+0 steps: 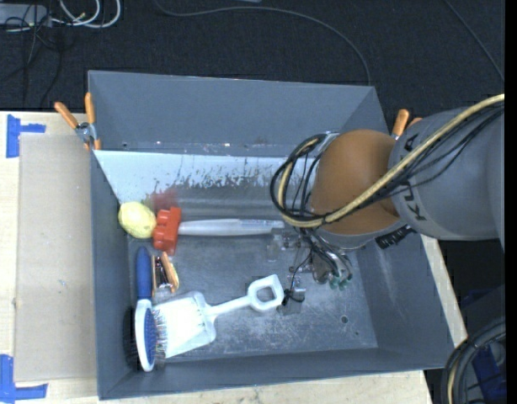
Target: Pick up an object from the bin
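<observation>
My gripper [292, 291] hangs low in the middle right of the bin, under the arm's orange cover. Its tip is right beside the ring end of a white scoop's handle [264, 294]. The white scoop [191, 322] lies slantwise, its broad flat pan toward the bin's front left corner. A clear tube [233, 225] with a red cap lies across the bin floor just behind the gripper. Nothing shows held in the gripper.
A yellow lemon-shaped ball [137, 219] rests at the left wall next to the red cap [167, 228]. A blue-handled tool [143, 274] and a small dark-and-orange item [165, 273] lie along the left side. Cables loop around the wrist above the gripper.
</observation>
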Controlling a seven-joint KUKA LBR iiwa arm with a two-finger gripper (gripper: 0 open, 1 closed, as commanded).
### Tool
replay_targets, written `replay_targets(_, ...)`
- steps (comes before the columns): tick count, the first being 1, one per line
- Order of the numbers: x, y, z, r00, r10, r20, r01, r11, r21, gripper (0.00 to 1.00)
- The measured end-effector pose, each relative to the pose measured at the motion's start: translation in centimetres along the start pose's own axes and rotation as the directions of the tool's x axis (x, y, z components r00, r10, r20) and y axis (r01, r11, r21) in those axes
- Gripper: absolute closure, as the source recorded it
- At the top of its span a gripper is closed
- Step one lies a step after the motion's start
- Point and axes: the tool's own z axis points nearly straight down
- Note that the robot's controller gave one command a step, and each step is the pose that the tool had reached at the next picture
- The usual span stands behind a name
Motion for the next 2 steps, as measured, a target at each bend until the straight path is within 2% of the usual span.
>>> replay_targets(1,-0.1,0.0,-0.5,1.000,0.001,0.007,-0.001,1.000,0.000,0.00)
replay_targets(2,0.5,0.5,2.8,0.992,-0.123,0.008,0.123,0.992,0.001,0.00)
